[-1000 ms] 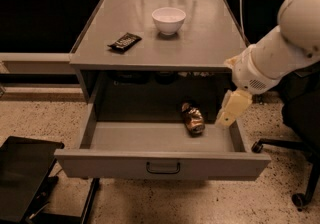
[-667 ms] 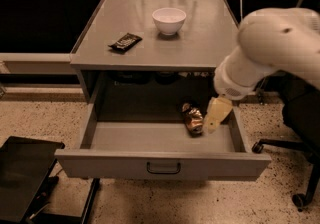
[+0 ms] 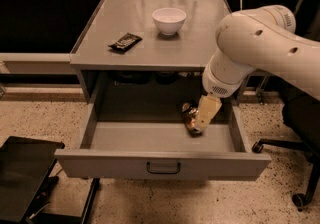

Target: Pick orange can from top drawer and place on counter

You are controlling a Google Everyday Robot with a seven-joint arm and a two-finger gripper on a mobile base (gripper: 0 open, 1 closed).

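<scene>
Orange can (image 3: 188, 116): small, shiny orange-brown with dark markings. I see it lying tilted on the drawer floor, right of centre and about midway from front to back.
Top drawer (image 3: 100, 163): grey metal, pulled fully out. Its dark curved handle (image 3: 163, 168) sits mid-front.
Counter (image 3: 150, 53): matte grey top above the drawer. It carries a white bowl (image 3: 169, 20) at the rear and a flat dark wrapper (image 3: 125, 42) to the left, the two well apart.
Gripper (image 3: 202, 122): cream-coloured and pointing down into the drawer. It overlaps the can's right side from my view.
Claw state: I cannot tell whether it is open, closed or gripping.
Arm (image 3: 260, 38): a bulky white link that covers the counter's right edge.
Change, gripper: a second ago it hung clear to the right of the can. It then closed in beside it, and now sits against it.
Change, can: I see it in the same spot and at the same tilt as before.
Change, arm: it has swung leftward over the cabinet.
</scene>
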